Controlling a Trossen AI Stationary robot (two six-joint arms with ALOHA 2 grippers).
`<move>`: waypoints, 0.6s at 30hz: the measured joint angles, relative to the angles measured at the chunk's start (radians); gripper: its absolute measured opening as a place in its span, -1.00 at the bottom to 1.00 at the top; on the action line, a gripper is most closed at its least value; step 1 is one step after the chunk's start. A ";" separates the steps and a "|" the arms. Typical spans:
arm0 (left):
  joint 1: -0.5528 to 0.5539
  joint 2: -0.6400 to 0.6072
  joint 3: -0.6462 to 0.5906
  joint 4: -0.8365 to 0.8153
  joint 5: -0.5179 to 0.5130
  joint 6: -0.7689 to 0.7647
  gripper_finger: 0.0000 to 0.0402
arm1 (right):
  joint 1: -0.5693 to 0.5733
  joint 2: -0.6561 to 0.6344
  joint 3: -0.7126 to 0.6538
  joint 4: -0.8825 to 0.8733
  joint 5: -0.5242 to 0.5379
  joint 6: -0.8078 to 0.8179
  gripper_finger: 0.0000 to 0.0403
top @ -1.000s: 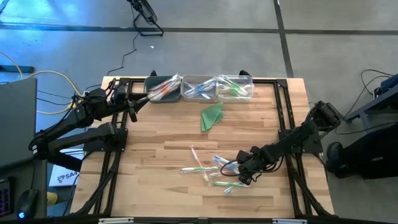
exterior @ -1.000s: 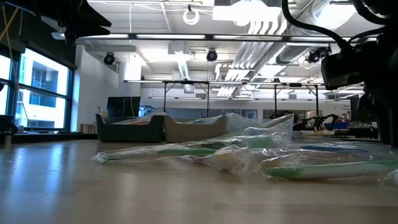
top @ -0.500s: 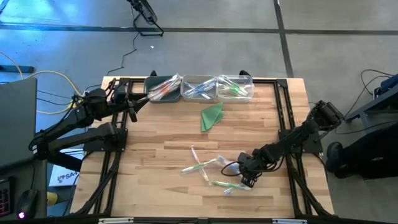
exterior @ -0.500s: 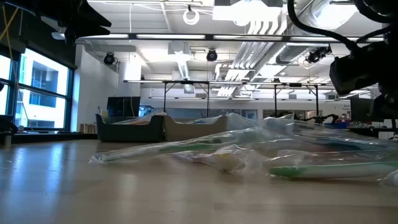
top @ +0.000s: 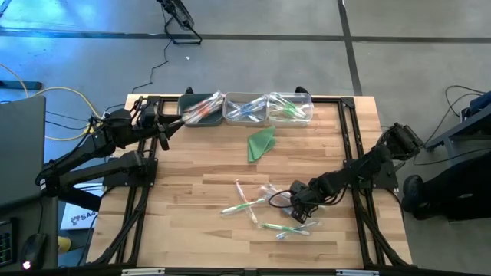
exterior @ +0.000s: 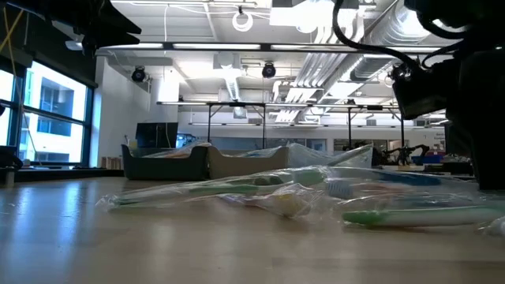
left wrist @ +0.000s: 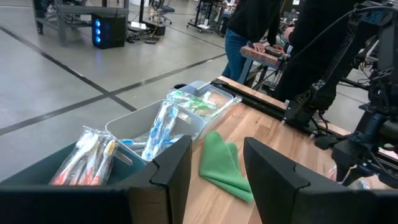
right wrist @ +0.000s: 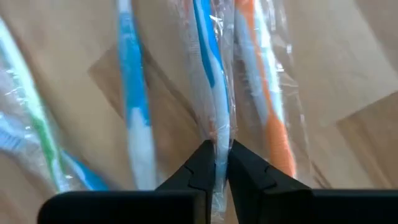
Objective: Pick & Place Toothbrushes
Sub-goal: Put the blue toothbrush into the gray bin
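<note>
We see a blue toothbrush [right wrist: 210, 81] in its clear wrapper pinched between the right gripper [right wrist: 216, 163] fingers, which are drawn in narrow on it. It sits among the loose toothbrushes [top: 257, 211] scattered on the near part of the wooden table [top: 192, 180]: in the right wrist view an orange one [right wrist: 272, 118] lies just beside the held one, with another blue one [right wrist: 134, 93] on its other side and a green one [right wrist: 28, 106] farther out (all in crinkled clear wrap). In the high view the right gripper [top: 298, 208] is low over this scatter, at its right end.

Along the table's far edge stand three bins side by side: a dark bin [top: 201, 120] holding orange-accented brushes, a clear bin [top: 245, 97] with blue ones, and a second clear bin [top: 304, 98] with green ones. A folded green cloth [top: 261, 142] lies in front of them.

The left gripper [left wrist: 214, 165] waits at the table's far left corner, beside the dark bin, its jaws apart and holding nothing.
</note>
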 joint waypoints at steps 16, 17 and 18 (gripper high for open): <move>0.000 0.000 0.000 0.000 0.000 0.000 -0.29 | -0.091 -0.005 0.000 0.071 -0.092 -0.041 -0.29; 0.000 0.000 0.000 0.000 0.000 0.000 -0.29 | -0.103 -0.009 0.000 0.070 -0.098 -0.050 -0.29; 0.000 0.000 0.000 0.000 0.000 0.000 -0.29 | -0.115 -0.014 0.000 0.068 -0.097 -0.061 -0.29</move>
